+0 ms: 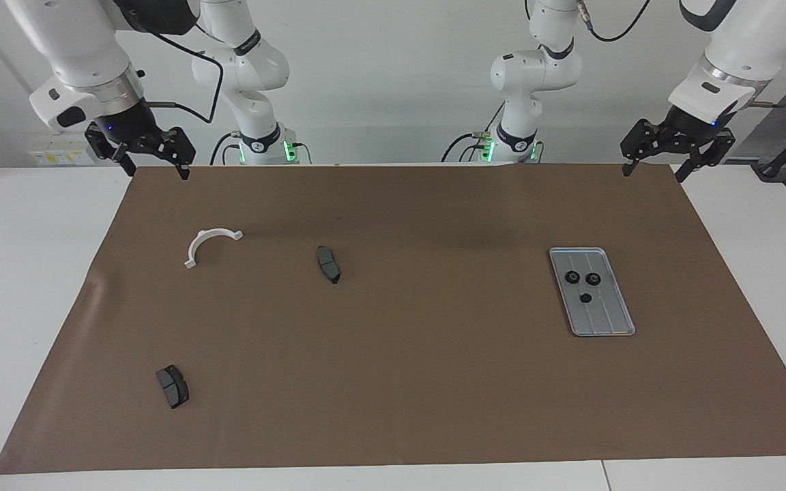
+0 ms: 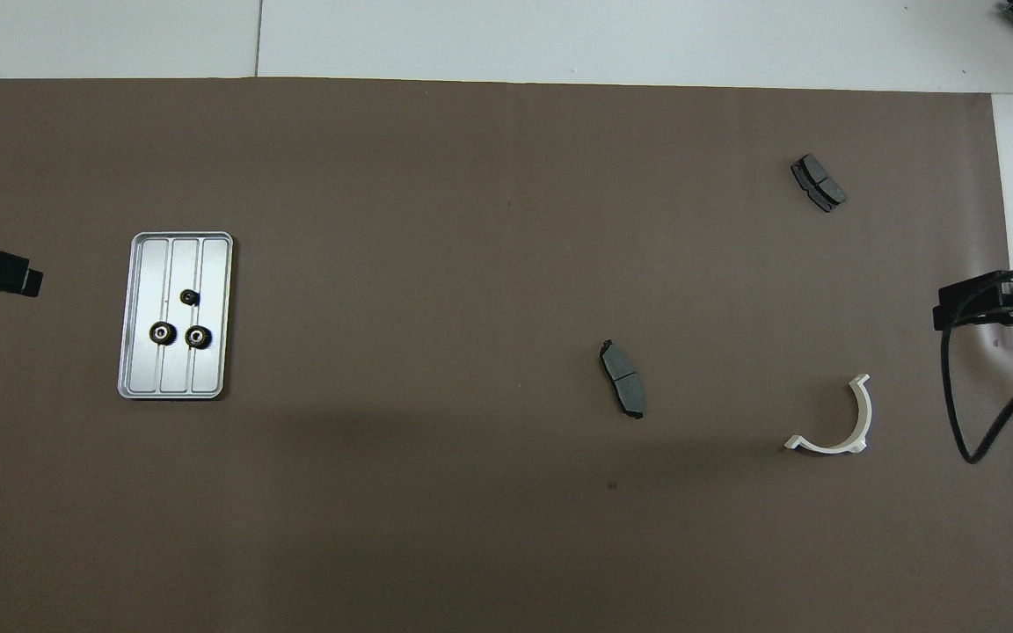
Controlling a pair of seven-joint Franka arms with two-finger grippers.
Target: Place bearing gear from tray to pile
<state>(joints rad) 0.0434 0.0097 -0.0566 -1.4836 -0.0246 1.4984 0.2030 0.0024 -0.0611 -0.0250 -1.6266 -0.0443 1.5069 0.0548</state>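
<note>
The silver ridged tray [image 1: 604, 320] [image 2: 207, 369] lies on the brown mat toward the left arm's end of the table. Three small black bearing gears rest in it. Two gears [image 1: 572, 277] [image 1: 593, 278] sit side by side, and the third [image 1: 585, 298] [image 2: 190, 297] lies a little farther from the robots. My left gripper [image 1: 654, 172] hangs open and empty over the mat's edge at the left arm's end, well apart from the tray. My right gripper [image 1: 156, 170] hangs open and empty over the mat's edge at the right arm's end. A pile is out of view.
A white curved bracket [image 1: 210, 244] [image 2: 841, 426] lies toward the right arm's end. One dark brake pad [image 1: 328, 264] [image 2: 622, 378] lies near the mat's middle. Another [image 1: 172, 386] [image 2: 819, 183] lies farther from the robots than the bracket.
</note>
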